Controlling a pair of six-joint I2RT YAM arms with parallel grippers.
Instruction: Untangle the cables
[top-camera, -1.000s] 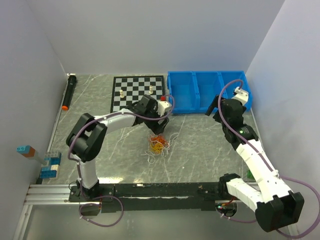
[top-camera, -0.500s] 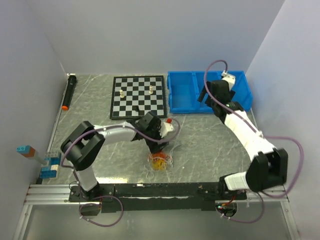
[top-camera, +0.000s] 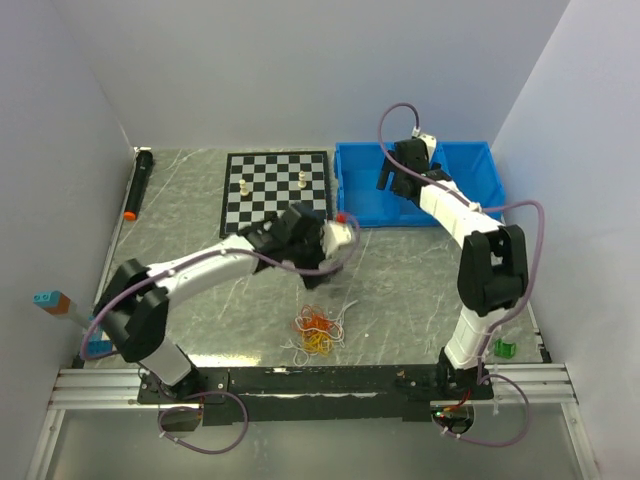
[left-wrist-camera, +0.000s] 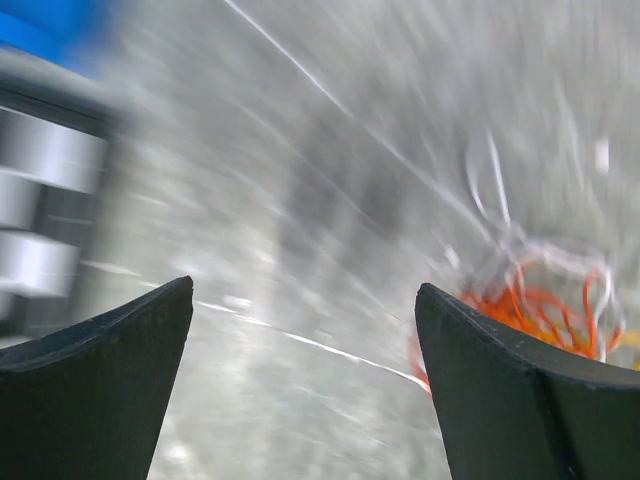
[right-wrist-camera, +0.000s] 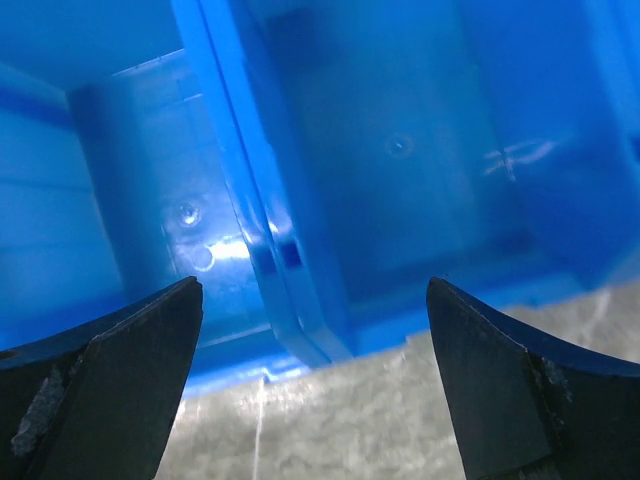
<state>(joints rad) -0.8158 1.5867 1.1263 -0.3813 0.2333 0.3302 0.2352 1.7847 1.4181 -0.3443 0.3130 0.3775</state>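
The cables (top-camera: 318, 333) lie in a loose tangle of orange, yellow, red and white cords on the grey table, near the front middle. In the blurred left wrist view the cables (left-wrist-camera: 545, 305) show at the right, beside the right finger. My left gripper (top-camera: 330, 255) hangs open and empty above the table, behind the tangle and apart from it; its jaws (left-wrist-camera: 305, 290) stand wide. My right gripper (top-camera: 392, 180) is open and empty over the near wall of the blue bin (top-camera: 440, 170); its jaws (right-wrist-camera: 315, 285) frame the bin's divider (right-wrist-camera: 265, 240).
A chessboard (top-camera: 277, 190) with a few pieces lies at the back, left of the bin. A black tube with an orange tip (top-camera: 138, 182) lies along the left wall. Toy bricks (top-camera: 95, 330) sit front left, a small green item (top-camera: 503, 348) front right.
My left gripper rose from the tangle and moved back, leaving the cables on the table. My right arm swung left and back to the blue bin.
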